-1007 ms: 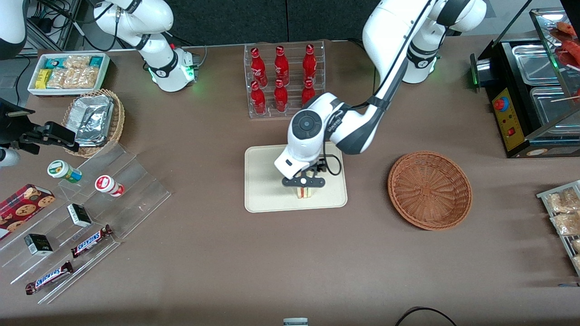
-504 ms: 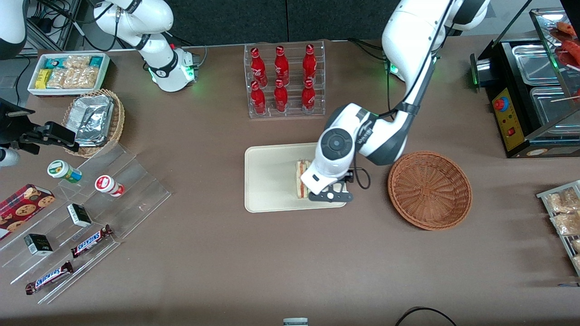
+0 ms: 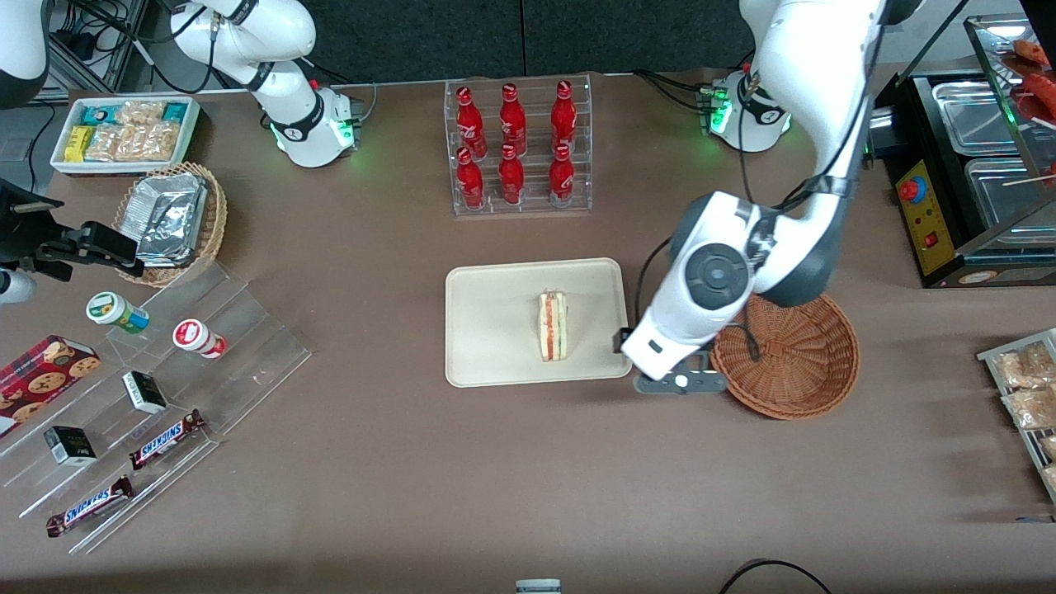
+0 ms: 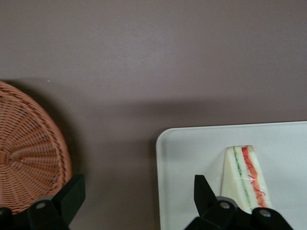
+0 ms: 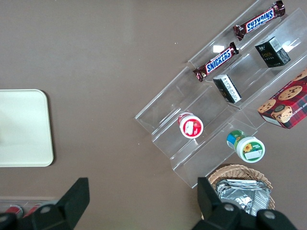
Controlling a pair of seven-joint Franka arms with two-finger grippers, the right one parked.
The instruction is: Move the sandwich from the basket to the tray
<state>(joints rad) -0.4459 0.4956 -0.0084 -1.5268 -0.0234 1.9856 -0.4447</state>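
The sandwich [image 3: 552,325] [image 4: 244,178], a white wedge with red, orange and green layers, lies on the cream tray [image 3: 495,330] [image 4: 192,158], apart from the gripper. The reddish-brown wicker basket [image 3: 796,355] [image 4: 24,158] stands beside the tray toward the working arm's end, with nothing in it where it shows. My left gripper [image 3: 681,382] [image 4: 139,191] hangs above the bare table between tray and basket. It is open, with nothing between its fingers [image 4: 72,194].
A clear rack of red bottles [image 3: 516,144] stands farther from the front camera than the tray. A black food warmer [image 3: 965,165] is at the working arm's end. Clear tiered shelves with snacks [image 3: 165,371] and a tan basket of foil packets [image 3: 173,214] lie toward the parked arm's end.
The gripper moved away from the sandwich, which still lies on the tray. The arm moved away from the tray toward the basket.
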